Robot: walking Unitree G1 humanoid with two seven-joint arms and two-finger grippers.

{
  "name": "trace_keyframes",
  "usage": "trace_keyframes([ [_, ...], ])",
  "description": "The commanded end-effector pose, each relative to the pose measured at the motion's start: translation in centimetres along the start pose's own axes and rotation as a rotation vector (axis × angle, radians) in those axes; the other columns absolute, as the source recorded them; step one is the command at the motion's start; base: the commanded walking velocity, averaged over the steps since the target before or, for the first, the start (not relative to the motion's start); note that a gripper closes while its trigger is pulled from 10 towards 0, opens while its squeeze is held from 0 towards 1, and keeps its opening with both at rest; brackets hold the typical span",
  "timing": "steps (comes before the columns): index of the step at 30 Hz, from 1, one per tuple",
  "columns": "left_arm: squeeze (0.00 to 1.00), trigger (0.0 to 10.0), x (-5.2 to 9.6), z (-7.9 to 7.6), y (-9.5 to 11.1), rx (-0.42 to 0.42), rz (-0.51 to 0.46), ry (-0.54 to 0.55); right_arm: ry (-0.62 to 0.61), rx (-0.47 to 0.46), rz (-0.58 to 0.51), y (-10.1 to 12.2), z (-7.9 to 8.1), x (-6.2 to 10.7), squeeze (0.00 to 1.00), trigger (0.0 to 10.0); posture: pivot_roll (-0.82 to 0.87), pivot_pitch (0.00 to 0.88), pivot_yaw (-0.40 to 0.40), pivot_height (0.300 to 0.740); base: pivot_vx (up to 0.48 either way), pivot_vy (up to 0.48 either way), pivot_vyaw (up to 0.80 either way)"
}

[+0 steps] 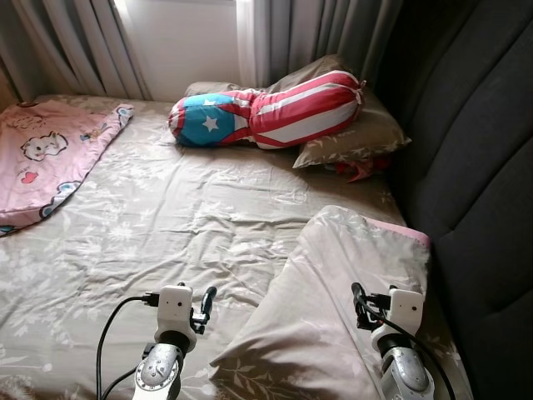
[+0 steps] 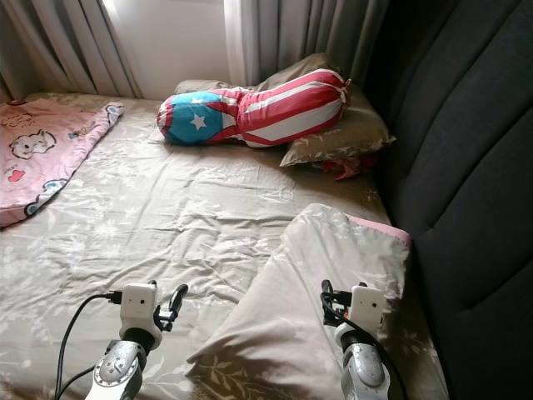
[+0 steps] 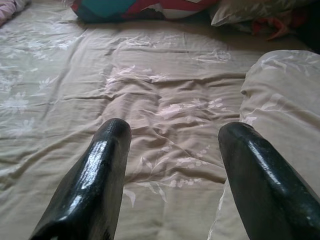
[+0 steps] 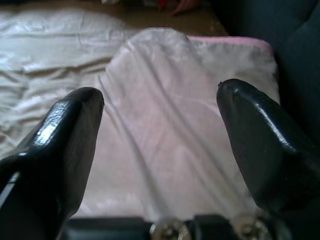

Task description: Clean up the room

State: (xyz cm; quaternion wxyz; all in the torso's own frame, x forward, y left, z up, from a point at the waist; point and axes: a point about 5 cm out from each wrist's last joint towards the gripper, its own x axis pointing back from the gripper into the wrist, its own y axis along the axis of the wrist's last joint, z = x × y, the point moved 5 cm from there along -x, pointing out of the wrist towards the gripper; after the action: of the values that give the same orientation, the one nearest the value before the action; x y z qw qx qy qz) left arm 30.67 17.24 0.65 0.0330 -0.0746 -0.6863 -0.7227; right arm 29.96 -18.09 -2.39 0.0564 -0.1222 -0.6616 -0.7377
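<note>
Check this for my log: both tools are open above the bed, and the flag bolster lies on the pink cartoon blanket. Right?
Not quite. The flag bolster lies on the sheet against the pillows by the headboard, apart from the pink cartoon blanket; the left eye view shows this. Both the left tool and right tool are open.

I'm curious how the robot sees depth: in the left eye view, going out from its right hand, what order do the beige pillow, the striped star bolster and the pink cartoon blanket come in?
From the right hand, open above the bed:
1. Beige pillow, directly under it, by the headboard.
2. Striped star bolster, straight ahead at the bed's far end.
3. Pink cartoon blanket, across the bed on the robot's far left.
</note>
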Motion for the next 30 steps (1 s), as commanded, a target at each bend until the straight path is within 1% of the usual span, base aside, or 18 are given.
trace_keyframes([
  [1, 0.0, 10.0, -0.2, -0.1, 0.1, -0.001, 0.007, -0.001, -0.006, 0.022, 0.045, -0.8, -0.2, 0.2, 0.0, 10.0, -0.01, 0.0, -0.078, 0.74, 0.0, 0.0, 0.0],
  [7, 0.0, 10.0, 0.4, -0.1, -0.5, -0.009, 0.029, -0.001, -0.014, 0.016, 0.052, -1.0, -0.2, 0.3, 0.0, 10.0, -0.01, 0.0, -0.078, 0.7, 0.0, 0.0, 0.0],
  [8, 0.0, 10.0, 0.5, -0.1, -0.7, -0.011, 0.035, 0.0, -0.014, 0.004, 0.048, -1.0, -0.1, 0.3, 0.0, 10.0, -0.01, 0.0, -0.078, 0.695, 0.0, 0.0, 0.0],
  [17, 0.0, 10.0, 0.6, 0.0, -0.7, -0.017, 0.041, 0.003, 0.009, -0.013, 0.04, -0.7, 0.6, 0.1, 0.0, 10.0, 0.0, 0.002, -0.08, 0.695, 0.0, 0.0, 0.0],
  [18, 0.0, 10.0, 0.6, 0.0, -0.7, -0.017, 0.04, 0.003, 0.014, -0.019, 0.037, -0.7, 0.8, 0.1, 0.51, 10.0, -0.01, 0.003, -0.079, 0.695, 0.0, 0.0, 0.0],
  [19, 0.0, 10.0, 0.6, 0.0, -0.7, -0.017, 0.04, 0.003, 0.014, -0.019, 0.037, -0.7, 0.8, 0.1, 0.51, 10.0, -0.01, 0.003, -0.079, 0.695, 0.0, 0.0, 0.0],
  [20, 0.0, 10.0, 0.6, 0.0, -0.6, -0.017, 0.04, 0.003, 0.014, -0.025, 0.035, -0.6, 0.8, 0.0, 1.0, 10.0, -0.01, 0.004, -0.08, 0.695, 0.0, 0.0, 0.0],
  [30, 0.0, 10.0, 0.6, -0.2, -0.7, -0.021, 0.044, 0.001, 0.007, -0.024, 0.046, -0.8, 0.7, 0.0, 1.0, 10.0, 0.0, 0.007, -0.081, 0.695, 0.0, 0.0, 0.0],
])
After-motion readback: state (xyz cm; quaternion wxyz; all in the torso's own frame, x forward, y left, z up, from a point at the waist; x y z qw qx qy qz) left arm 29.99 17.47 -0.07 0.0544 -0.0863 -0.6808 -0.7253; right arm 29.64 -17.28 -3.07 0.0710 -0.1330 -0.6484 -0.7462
